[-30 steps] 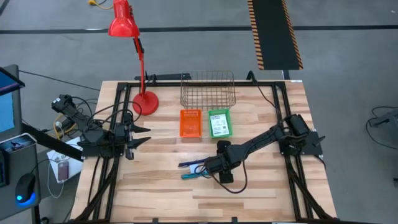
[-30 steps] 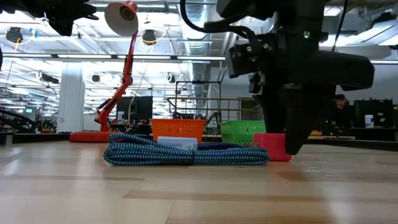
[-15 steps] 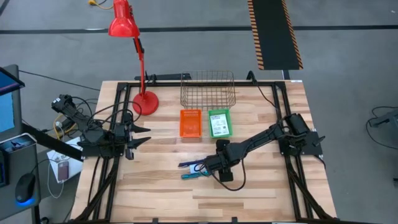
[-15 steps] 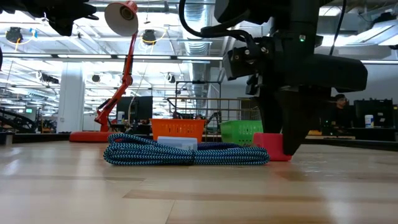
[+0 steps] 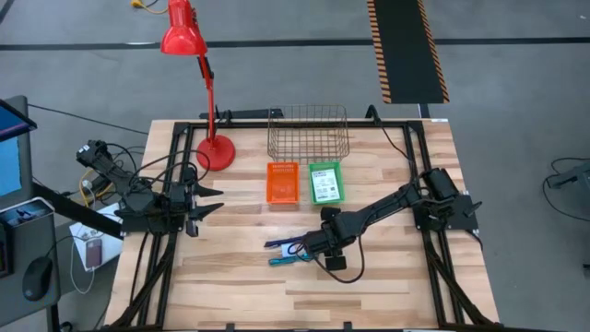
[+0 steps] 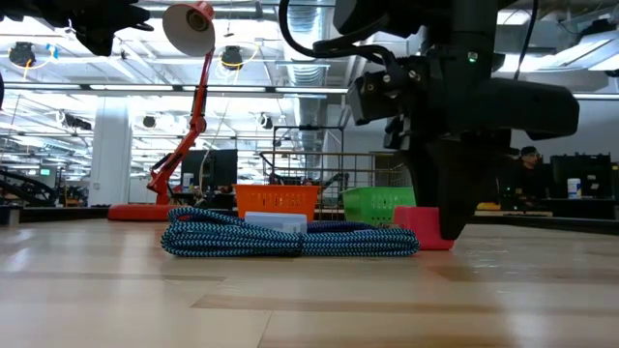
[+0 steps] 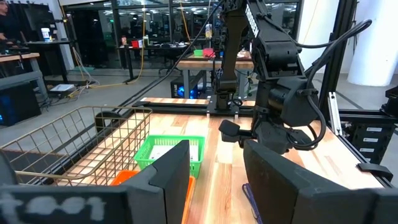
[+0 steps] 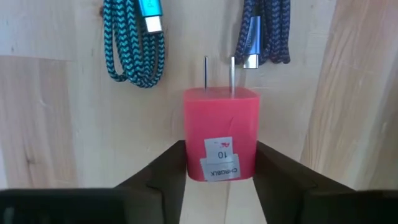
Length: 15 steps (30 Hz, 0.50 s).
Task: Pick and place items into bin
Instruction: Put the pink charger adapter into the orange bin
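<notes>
The right gripper [image 5: 312, 247] is lowered to the tabletop near the middle of the wooden table [image 5: 387, 295], and its two fingers [image 8: 163, 168] are seen in the right wrist view closed against the two sides of a red-pink plug-in charger block [image 8: 221, 134], which bears a small white label and has two metal prongs pointing away from the wrist; the block rests on the table in the low view [image 6: 424, 228], so it is gripped but not lifted. Just beyond the prongs lie a coiled teal braided cable [image 8: 135, 43] and a coiled dark blue braided cable [image 8: 264, 34], each with a metal plug end, both apart from the block. In the high view the cables [image 5: 286, 253] lie immediately to the left of the right gripper. Farther back stand an orange basket [image 5: 282, 183] and, beside it, a green basket [image 5: 325, 183] holding a white printed card, with a wire bin [image 5: 308, 134] behind them and a red desk lamp [image 5: 198, 74] at the back left. The left gripper [image 5: 214, 201] waits at the left edge of the table, its fingers [image 7: 171, 171] partly open and holding nothing
</notes>
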Each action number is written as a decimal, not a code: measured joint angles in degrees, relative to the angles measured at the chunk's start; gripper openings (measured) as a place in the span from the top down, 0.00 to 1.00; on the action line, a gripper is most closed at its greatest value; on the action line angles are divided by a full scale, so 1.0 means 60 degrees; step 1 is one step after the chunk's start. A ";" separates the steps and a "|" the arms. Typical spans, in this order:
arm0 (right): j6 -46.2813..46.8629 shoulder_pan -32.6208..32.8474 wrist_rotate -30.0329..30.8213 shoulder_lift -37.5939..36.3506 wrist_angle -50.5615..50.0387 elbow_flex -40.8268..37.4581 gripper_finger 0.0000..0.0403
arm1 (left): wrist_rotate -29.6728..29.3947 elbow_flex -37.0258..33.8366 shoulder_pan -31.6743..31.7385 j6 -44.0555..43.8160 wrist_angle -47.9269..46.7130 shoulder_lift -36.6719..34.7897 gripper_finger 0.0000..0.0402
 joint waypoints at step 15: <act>0.0022 0.0000 -0.0024 -0.0133 -0.0018 0.0007 0.64 | -0.0002 0.0001 0.0000 0.0075 0.0000 0.0000 0.65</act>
